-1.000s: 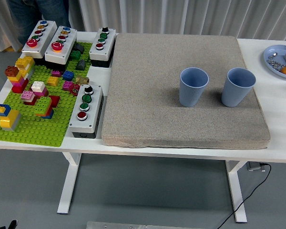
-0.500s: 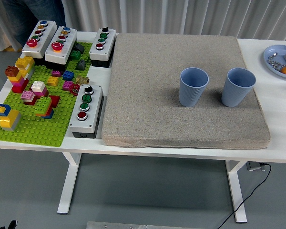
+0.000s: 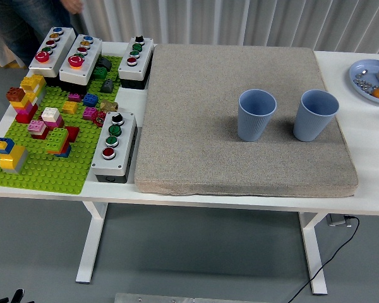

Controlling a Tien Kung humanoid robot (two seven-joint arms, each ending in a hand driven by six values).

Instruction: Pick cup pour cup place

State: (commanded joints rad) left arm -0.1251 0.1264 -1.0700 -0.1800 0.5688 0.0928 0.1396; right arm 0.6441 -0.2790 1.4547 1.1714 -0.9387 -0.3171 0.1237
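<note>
Two light blue ribbed cups stand upright on a grey foam mat (image 3: 202, 113). The left cup (image 3: 256, 115) is near the mat's middle right. The right cup (image 3: 315, 115) stands near the mat's right edge, a short gap from the first. I cannot see into either cup. Only the dark tip of one of my hands is in view, at the bottom left corner.
A green baseplate (image 3: 50, 170) with several coloured bricks lies at the left. Several grey button boxes (image 3: 114, 145) stand on and beside it. A blue plate (image 3: 366, 79) with small items sits at the far right. A person (image 3: 25, 19) stands at the far left corner.
The person at the top left has shifted a little to the left. The cups have not moved.
</note>
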